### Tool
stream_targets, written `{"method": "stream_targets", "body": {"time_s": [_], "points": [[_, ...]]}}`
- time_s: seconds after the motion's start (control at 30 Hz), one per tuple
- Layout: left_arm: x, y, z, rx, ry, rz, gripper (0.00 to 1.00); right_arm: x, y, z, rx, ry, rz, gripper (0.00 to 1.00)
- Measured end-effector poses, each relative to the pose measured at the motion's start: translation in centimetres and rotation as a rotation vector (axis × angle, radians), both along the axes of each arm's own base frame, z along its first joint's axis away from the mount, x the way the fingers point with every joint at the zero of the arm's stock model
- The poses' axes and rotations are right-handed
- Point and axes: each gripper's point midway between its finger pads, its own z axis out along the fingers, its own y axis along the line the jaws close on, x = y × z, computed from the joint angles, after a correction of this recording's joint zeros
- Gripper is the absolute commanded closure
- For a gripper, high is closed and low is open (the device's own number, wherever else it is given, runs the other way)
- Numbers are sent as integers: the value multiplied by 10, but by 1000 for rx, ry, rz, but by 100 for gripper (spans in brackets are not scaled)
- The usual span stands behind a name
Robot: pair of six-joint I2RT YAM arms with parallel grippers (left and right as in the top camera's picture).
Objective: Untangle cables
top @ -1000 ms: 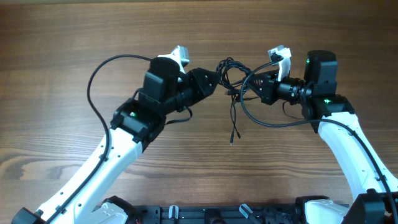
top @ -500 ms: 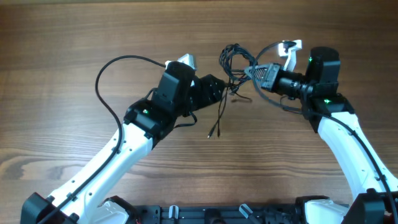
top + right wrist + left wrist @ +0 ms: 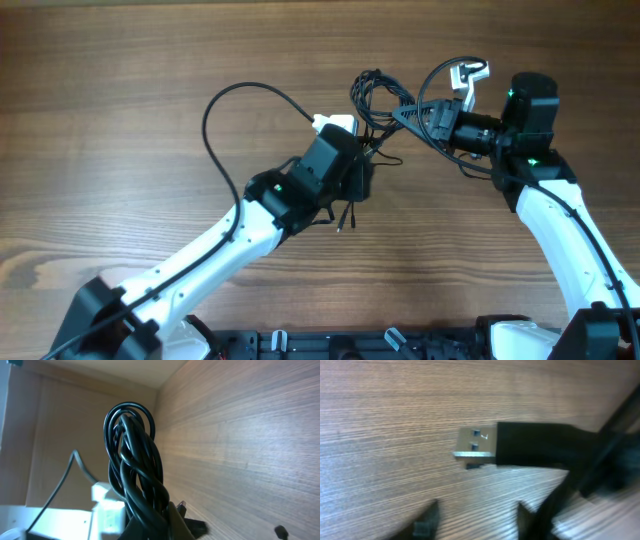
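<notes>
Overhead, cables [image 3: 375,92]: pinched tight by right gripper [image 3: 405,112].
Left gripper [image 3: 475,522]: fingers [image 3: 426,522] apart, empty.
Tip: grab plug [image 3: 476,447] near cables, pull gently.

Black cables [image 3: 375,95] (silver plug [image 3: 476,444]), brown woodgrain table [image 3: 120,100]

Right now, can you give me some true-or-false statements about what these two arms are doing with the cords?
1. The right pincer is clamped on the bundle of cables. True.
2. The left pincer is squeezing the USB plug. False: its jaws stand apart with only wood between them, and the plug sits ahead of the tips.
3. That plug has a bare metal end and a black body. True.
4. The table is white plastic. False: it is brown, with wood grain.
</notes>
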Motion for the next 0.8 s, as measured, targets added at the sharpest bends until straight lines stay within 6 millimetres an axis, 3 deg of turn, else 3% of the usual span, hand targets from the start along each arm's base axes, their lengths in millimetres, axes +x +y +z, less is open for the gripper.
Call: {"method": "stream_targets", "body": {"time_s": [0.13, 0.27, 0.3, 0.33, 0.37, 0.4, 0.5, 0.6, 0.8], "points": [[10, 11, -4, 59, -38, 49, 96, -7, 2, -3, -6, -8, 37, 96], [21, 28, -1, 121, -92, 128, 94, -10, -3, -22, -68, 43, 13, 95], [23, 31, 0, 125, -100, 141, 82, -10, -5, -27, -84, 53, 2, 96], [26, 35, 3, 126, -108, 155, 54, -9, -7, -31, -104, 58, -13, 96], [29, 39, 6, 122, -119, 171, 36, -7, -8, -32, -117, 52, -21, 96], [34, 43, 11, 114, -133, 187, 26, -6, -9, -34, -128, 47, -28, 96], [39, 43, 19, 73, -145, 198, 18, -4, -12, -36, -150, 36, -43, 96], [38, 27, 25, 2, -138, 147, 11, -3, -13, -37, -155, 37, -50, 96], [30, 7, 31, -82, -112, 60, 10, -3, -13, -37, -156, 39, -51, 96]]}}
